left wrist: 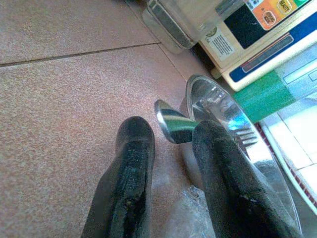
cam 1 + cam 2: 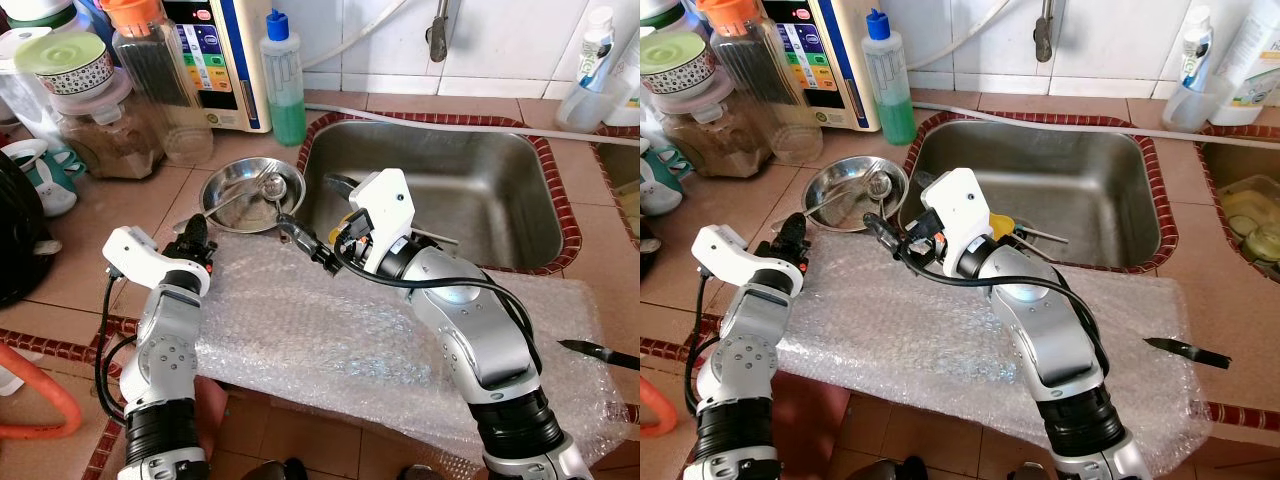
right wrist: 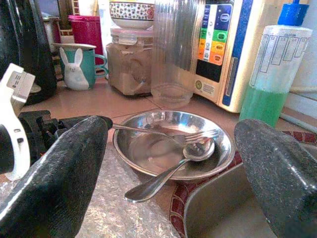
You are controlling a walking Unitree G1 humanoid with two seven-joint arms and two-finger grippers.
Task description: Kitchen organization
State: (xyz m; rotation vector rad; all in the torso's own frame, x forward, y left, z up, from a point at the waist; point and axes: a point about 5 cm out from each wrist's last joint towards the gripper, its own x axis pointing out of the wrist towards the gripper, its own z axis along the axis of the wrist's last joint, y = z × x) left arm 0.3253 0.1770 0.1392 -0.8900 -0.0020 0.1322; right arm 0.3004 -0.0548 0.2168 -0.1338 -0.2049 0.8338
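I see the shallow round steel bowl (image 2: 251, 193) on the tiled counter beside the steel sink (image 2: 455, 190), holding a steel fork (image 3: 171, 134) and a steel spoon (image 3: 171, 171) whose handle juts over the rim. My right gripper (image 2: 303, 240) hovers just short of that rim, fingers wide apart, empty. My left gripper (image 1: 168, 144) is parted around the fork handle's tip — contact unclear. Clear bubble wrap (image 2: 350, 330) covers the near counter edge.

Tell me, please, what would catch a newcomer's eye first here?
Both grippers converge on the steel bowl left of the sink: the left gripper open at the fork handle, the right gripper open near the spoon. Bubble wrap covers the counter in front.
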